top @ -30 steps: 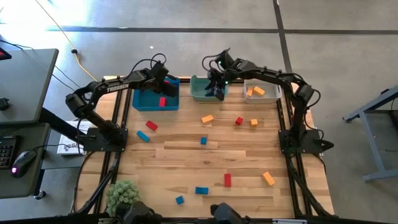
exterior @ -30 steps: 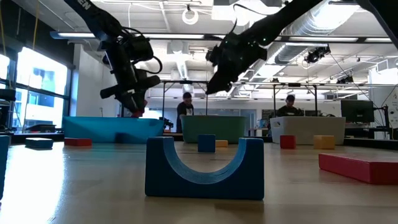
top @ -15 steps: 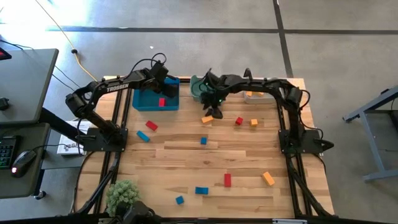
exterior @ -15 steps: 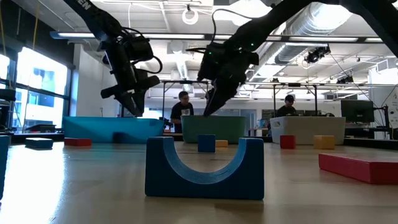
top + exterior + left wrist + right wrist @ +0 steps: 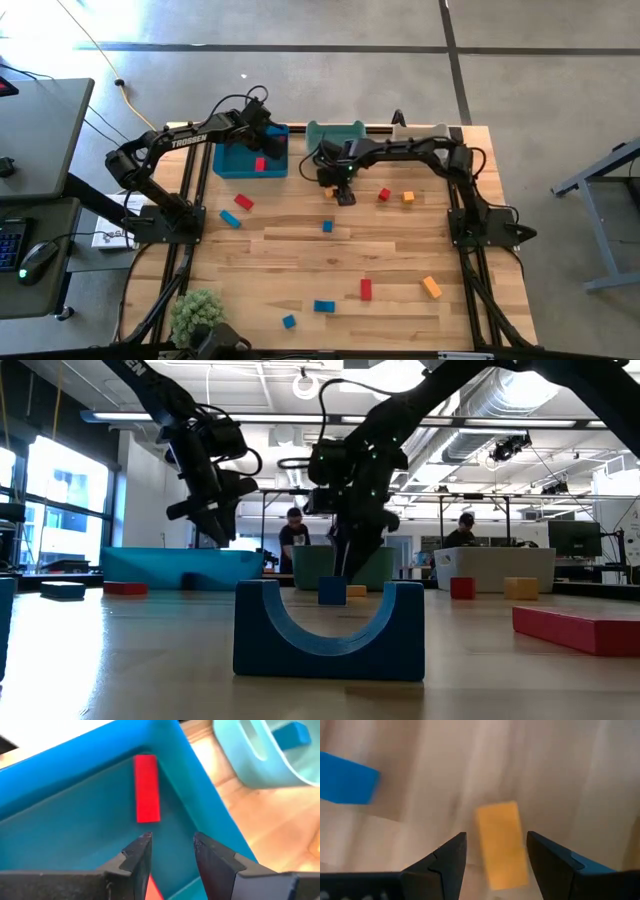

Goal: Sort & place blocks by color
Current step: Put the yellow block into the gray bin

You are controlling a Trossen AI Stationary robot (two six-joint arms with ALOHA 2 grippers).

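My right gripper [image 5: 496, 840] is open and points down over the table just in front of the teal bin [image 5: 335, 135]. An orange block [image 5: 502, 845] lies flat on the wood between its fingers, and I see no touch. My left gripper [image 5: 171, 840] hangs open above the blue bin [image 5: 240, 160], where a red bar [image 5: 147, 787] lies on the floor. Loose on the table are a red block [image 5: 243, 202], blue blocks [image 5: 231, 219] [image 5: 327, 226], a red cube [image 5: 384, 194] and an orange cube [image 5: 408, 197].
Nearer the table's near edge lie a red bar [image 5: 366, 289], an orange block [image 5: 431, 287] and two blue blocks [image 5: 324, 306] [image 5: 288, 321]. The low view shows a blue arch block [image 5: 330, 630] up close. A green plant [image 5: 197, 312] stands at the near left corner. People stand in the room behind.
My right gripper has swung from above the teal bin toward the table's near edge, and has come down over the orange block on the wood. My left arm has stayed over the blue bin.
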